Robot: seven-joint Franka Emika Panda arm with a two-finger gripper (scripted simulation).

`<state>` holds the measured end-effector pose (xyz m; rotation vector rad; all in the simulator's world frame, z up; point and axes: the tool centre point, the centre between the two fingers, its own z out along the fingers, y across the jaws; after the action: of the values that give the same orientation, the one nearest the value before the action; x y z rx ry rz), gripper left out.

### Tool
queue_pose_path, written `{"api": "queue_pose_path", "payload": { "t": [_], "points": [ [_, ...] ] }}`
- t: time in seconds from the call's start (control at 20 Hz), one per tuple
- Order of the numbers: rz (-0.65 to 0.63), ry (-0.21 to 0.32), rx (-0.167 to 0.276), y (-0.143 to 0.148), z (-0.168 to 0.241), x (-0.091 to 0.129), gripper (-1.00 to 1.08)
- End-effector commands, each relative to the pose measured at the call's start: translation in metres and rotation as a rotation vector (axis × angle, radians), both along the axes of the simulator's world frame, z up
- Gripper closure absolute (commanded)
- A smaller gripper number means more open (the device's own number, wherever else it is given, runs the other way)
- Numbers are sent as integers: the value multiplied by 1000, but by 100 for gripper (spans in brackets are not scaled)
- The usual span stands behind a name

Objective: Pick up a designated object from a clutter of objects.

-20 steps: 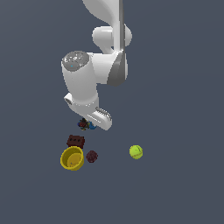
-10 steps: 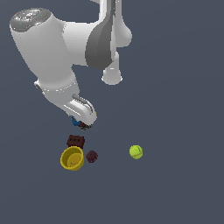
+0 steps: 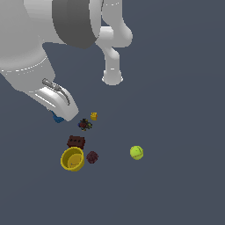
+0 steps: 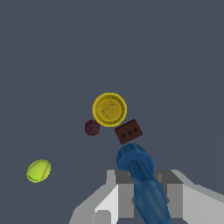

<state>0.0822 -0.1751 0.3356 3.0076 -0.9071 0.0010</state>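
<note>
The designated object, a small bright-blue item, sits between my two fingers in the wrist view, its rounded end pointing out at the clutter. In the exterior view only a blue sliver shows under my hand. My gripper is shut on it and holds it above the floor, to the exterior view's left of the clutter. The fingers are hidden behind the hand in the exterior view. The clutter lies below: a yellow bowl, dark-red brick, dark-red knobbly ball, dark multicoloured lump and tiny yellow block.
A yellow-green ball lies apart, to the exterior view's right of the clutter; it also shows in the wrist view. The wrist view shows the bowl, brick and knobbly ball. The arm's base stands behind.
The arm has swung toward the exterior view's left and looms larger, carrying the blue item away from the clutter. The lump and yellow block now show uncovered.
</note>
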Motion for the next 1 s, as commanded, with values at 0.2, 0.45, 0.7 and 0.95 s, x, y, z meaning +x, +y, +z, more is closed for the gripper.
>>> {"api": "queue_pose_path", "payload": {
  "t": [0.2, 0.45, 0.7, 0.95],
  "points": [
    [0, 1, 0, -19, 34, 15, 108],
    [0, 1, 0, -30, 54, 24, 108],
    [0, 1, 0, -37, 67, 30, 108],
    [0, 1, 0, -41, 74, 34, 108]
  ]
}}
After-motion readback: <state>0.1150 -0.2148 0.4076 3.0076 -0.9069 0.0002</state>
